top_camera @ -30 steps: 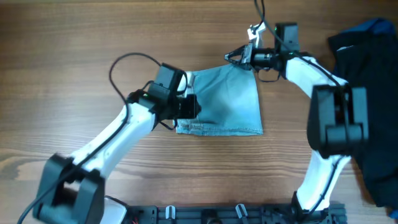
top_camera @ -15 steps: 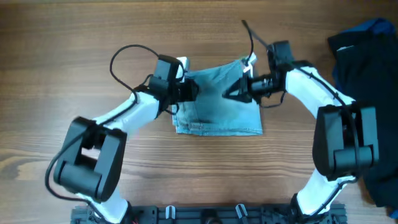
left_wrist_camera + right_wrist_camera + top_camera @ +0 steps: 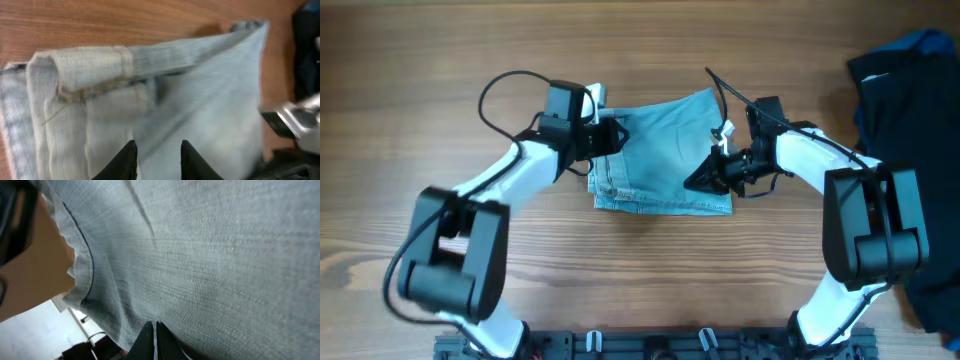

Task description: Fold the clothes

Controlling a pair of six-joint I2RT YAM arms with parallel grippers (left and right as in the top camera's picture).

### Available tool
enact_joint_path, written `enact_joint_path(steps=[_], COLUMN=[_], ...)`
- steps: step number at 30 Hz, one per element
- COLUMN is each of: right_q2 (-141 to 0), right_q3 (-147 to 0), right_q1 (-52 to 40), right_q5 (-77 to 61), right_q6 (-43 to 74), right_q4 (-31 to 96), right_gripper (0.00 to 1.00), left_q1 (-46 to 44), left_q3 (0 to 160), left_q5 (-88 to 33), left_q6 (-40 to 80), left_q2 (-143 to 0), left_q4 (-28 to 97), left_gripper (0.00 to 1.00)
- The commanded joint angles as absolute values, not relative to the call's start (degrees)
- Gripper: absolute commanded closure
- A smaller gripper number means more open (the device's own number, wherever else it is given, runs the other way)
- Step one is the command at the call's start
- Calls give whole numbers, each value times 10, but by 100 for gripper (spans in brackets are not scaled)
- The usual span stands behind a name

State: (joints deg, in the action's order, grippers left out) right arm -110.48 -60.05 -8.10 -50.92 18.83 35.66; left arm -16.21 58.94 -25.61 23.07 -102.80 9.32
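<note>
The clothes [image 3: 660,160] are laid on the counter [image 3: 440,60], well left of the dark pile [image 3: 905,120], long axis pointing toward it. The end nearer the pile is under closed right fingers [image 3: 148,339]. At the far end, left fingers [image 3: 126,161] are slightly parted, and a grip cannot be told.

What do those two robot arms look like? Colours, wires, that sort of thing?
The left arm and right arm are smooth white tubes joined by chunky black blocks. A thin black cable loops off each. The left gripper and right gripper are black, two tapering fingers each.
</note>
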Motion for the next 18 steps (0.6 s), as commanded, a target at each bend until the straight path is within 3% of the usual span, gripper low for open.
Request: enact_joint_path(steps=[1,9,12,18], right_q2=[-1111,-1111,-1111,-1111], right_q3=[-599,-599,-599,-599], right_q1=[-81,-81,-81,-81], right_q5=[-495,-495,-495,-495], right_q6=[196,225,225,225], right_q4=[340,299,298,297], right_gripper=[96,96,96,96], left_q1=[-170,-263,-265,-240], left_q3=[601,599,599,599], left_q5=[-299,-312,-288,-164], left_q6=[230,230,245,244], left_q2=[-949,-973,-1013,-1043], left_q4=[184,318,319,376], left_gripper=[73,73,76,73])
